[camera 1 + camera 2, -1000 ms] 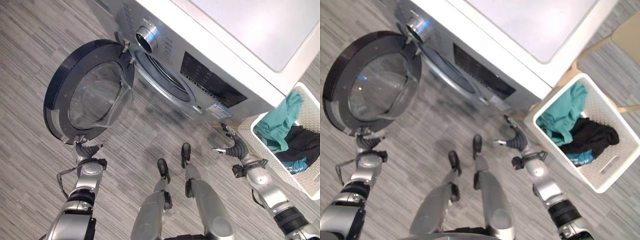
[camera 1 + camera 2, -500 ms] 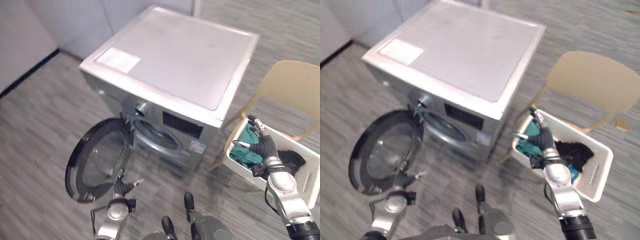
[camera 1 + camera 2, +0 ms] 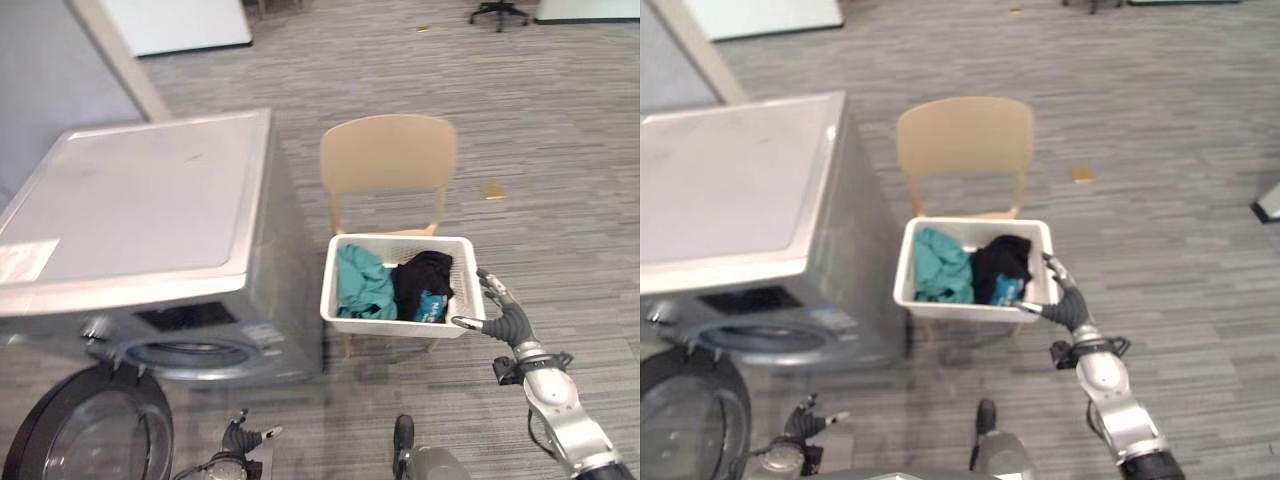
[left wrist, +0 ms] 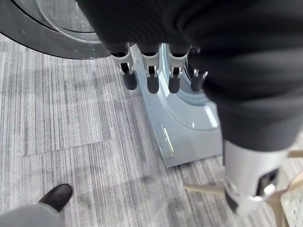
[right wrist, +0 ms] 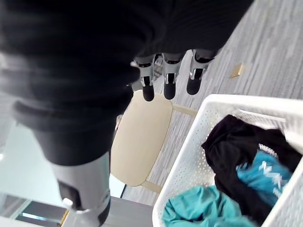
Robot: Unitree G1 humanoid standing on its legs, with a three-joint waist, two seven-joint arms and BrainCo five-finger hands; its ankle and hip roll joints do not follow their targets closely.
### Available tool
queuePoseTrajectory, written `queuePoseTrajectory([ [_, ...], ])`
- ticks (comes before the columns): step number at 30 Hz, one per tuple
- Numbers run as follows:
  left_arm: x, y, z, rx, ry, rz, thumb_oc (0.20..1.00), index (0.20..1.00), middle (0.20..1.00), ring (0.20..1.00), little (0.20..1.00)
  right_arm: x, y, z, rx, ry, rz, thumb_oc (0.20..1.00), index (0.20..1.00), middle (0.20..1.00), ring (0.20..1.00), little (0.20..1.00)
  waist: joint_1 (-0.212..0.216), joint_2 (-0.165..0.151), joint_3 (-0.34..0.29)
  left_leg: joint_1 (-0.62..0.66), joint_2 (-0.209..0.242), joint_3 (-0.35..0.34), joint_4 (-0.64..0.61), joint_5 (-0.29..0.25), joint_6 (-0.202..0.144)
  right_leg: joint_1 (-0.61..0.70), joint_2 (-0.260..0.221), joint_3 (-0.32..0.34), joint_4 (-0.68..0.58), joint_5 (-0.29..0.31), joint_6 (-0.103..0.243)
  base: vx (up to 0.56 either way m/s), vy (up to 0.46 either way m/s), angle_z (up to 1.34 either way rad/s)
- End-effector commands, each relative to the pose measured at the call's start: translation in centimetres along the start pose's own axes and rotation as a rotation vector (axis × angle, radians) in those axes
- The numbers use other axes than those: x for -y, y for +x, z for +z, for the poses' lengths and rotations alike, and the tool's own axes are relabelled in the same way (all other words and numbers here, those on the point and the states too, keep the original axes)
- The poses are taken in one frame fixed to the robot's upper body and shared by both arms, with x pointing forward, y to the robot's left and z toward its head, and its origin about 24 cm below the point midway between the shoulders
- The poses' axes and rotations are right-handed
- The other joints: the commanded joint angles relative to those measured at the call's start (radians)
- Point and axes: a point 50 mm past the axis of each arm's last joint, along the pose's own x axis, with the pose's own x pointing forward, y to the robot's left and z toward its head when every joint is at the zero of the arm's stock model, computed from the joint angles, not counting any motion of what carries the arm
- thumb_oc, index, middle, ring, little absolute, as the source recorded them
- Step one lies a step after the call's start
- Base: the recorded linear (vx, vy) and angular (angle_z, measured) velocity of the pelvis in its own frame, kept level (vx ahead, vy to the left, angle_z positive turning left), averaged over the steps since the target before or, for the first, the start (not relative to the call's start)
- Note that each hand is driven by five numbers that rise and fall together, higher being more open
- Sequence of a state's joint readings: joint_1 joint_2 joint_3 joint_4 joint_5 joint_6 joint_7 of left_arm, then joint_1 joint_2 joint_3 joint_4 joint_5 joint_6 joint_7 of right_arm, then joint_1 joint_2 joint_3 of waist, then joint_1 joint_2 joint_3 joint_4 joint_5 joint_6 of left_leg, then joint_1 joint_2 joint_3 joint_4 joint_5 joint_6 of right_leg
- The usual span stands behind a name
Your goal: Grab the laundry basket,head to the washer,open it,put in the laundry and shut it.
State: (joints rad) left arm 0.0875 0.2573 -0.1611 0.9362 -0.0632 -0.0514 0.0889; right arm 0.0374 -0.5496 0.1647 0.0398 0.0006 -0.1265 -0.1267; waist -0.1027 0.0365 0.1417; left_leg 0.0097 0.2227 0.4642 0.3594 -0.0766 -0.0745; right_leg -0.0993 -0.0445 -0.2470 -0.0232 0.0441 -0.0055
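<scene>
Round dark washer door with a clear glass bowl, swung wide open at lower left, low over the grey striped floor. Behind it, boxy silver washer with a flat, smooth top and a ringed drum opening on the front. Low beside the door, left hand, fingers straight and relaxed, holding nothing; seen from its wrist, dark-tipped fingers hang loose before the washer's lower front panel. Just right of the washer, rectangular white laundry basket of perforated plastic, resting on the seat of a smooth tan chair with a rounded back. Inside the basket, crumpled teal cloth to the left, black garment to the right, a bit of blue with print on top of it. At the basket's right rim, right hand, fingers spread and uncurled, gripping nothing, close beside the rim; contact cannot be told. Small tan scrap on the floor further right.
</scene>
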Motion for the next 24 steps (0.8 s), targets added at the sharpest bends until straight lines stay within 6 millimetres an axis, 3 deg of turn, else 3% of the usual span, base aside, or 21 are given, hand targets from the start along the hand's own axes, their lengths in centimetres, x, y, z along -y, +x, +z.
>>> queuePoseTrajectory([
  [1,-0.4,0.6,2.5,0.092,0.03,0.018,1.0,1.0,1.0,1.0,1.0,0.5,2.0,2.8,0.149,-0.089,0.027,1.0,1.0,1.0,1.0,1.0,0.056,-0.065,0.059,-0.09,-0.126,-0.179,-0.111,-0.015,0.023,0.04,-0.034,0.033,0.014,-0.074,0.086,0.05,-0.071,-0.89],
  [2,-0.4,0.6,2.5,0.09,0.031,0.016,1.0,1.0,1.0,1.0,1.0,0.7,2.1,2.8,0.147,-0.125,0.042,1.0,1.0,1.0,1.0,1.0,0.064,-0.068,0.065,-0.109,-0.127,-0.199,-0.13,-0.009,0.021,0.049,-0.033,0.044,0.009,-0.075,0.091,0.12,0.014,-0.82],
  [3,-0.3,0.6,2.3,0.081,0.039,0.009,1.0,1.0,1.0,1.0,1.0,0.9,2.5,2.9,0.152,-0.19,0.073,1.0,1.0,1.0,1.0,1.0,0.086,-0.067,0.083,-0.155,-0.127,-0.238,-0.183,0.047,0.006,0.062,-0.024,0.066,0.006,-0.078,0.092,0.1,0.023,-0.87],
  [6,-0.3,0.7,2.2,0.074,0.053,0.007,1.0,1.0,1.0,1.0,1.0,1.1,2.9,3.0,0.154,-0.222,0.087,1.0,1.0,1.0,1.0,1.0,0.101,-0.064,0.096,-0.18,-0.128,-0.274,-0.231,0.094,-0.008,0.066,-0.015,0.08,0.01,-0.084,0.09,0.07,0.062,-0.4],
  [10,-0.8,0.6,0.4,-0.013,0.071,0.031,1.0,1.0,1.0,1.0,1.0,0.9,3.4,2.6,0.132,-0.296,0.125,1.0,1.0,1.0,1.0,1.0,0.11,-0.049,0.084,-0.123,-0.138,-0.284,-0.292,0.084,0.002,0.082,-0.015,0.089,0.023,-0.1,0.096,0.12,0.15,-0.21],
  [15,-1.5,0.6,0.0,-0.029,0.084,0.051,1.0,1.0,1.0,1.0,1.0,0.3,4.6,3.2,0.158,-0.349,0.126,1.0,1.0,1.0,1.0,1.0,0.129,-0.058,0.092,-0.103,-0.158,-0.276,-0.294,0.067,0.024,0.078,-0.032,0.108,0.047,-0.101,0.101,0.08,0.138,0.05],
  [22,-3.0,1.0,2.0,0.038,0.085,0.103,1.0,1.0,1.0,1.0,1.0,-1.6,7.4,3.9,0.158,-0.385,0.137,1.0,1.0,1.0,1.0,1.0,0.181,-0.074,0.127,-0.155,-0.177,-0.288,-0.283,0.057,0.046,0.016,-0.048,0.103,0.06,-0.078,0.112,-0.03,0.072,0.04],
  [24,-3.3,1.3,3.6,0.086,0.074,0.121,1.0,1.0,1.0,1.0,1.0,-2.5,8.8,4.2,0.145,-0.406,0.134,1.0,1.0,1.0,1.0,1.0,0.207,-0.079,0.162,-0.203,-0.18,-0.303,-0.277,0.067,0.048,-0.028,-0.053,0.093,0.064,-0.062,0.113,-0.11,0.017,0.16],
])
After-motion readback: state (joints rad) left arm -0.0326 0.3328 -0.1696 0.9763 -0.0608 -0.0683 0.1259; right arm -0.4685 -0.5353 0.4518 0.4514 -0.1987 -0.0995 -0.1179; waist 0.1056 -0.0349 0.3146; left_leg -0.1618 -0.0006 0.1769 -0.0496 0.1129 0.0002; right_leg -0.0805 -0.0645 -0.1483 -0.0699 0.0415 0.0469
